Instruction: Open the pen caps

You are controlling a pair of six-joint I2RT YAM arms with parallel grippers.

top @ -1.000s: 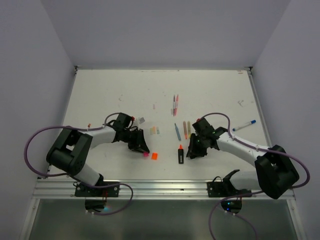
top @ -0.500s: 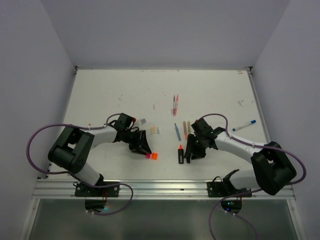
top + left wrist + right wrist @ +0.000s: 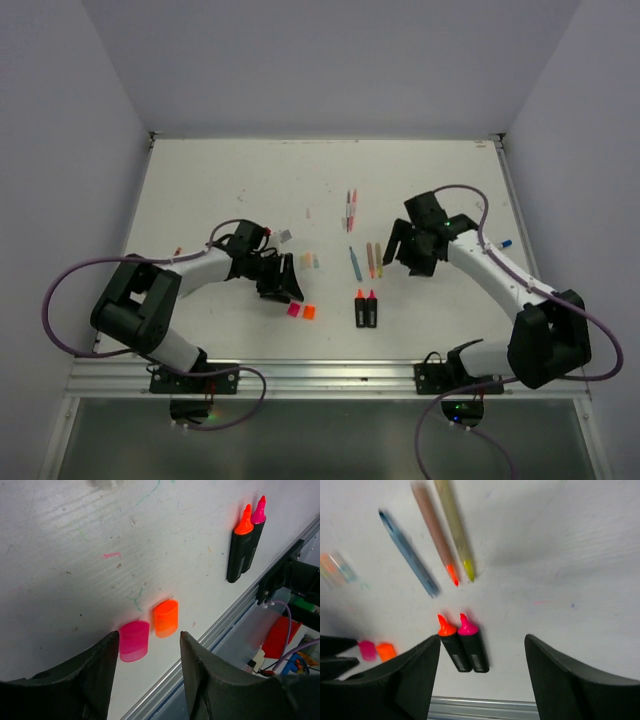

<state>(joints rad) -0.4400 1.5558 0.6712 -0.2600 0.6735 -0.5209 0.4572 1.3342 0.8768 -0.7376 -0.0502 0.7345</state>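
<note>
Scuffed white surface, lower centre: pink cap and orange cap off, near bare highlighters. Left hand spread wide, empty; right hand likewise. Next, probably: reaching blue pen, near right edge.

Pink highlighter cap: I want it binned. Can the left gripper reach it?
Likely yes: the left gripper hangs open close by the pink highlighter cap, nothing between; the orange cap lies beside.
</note>
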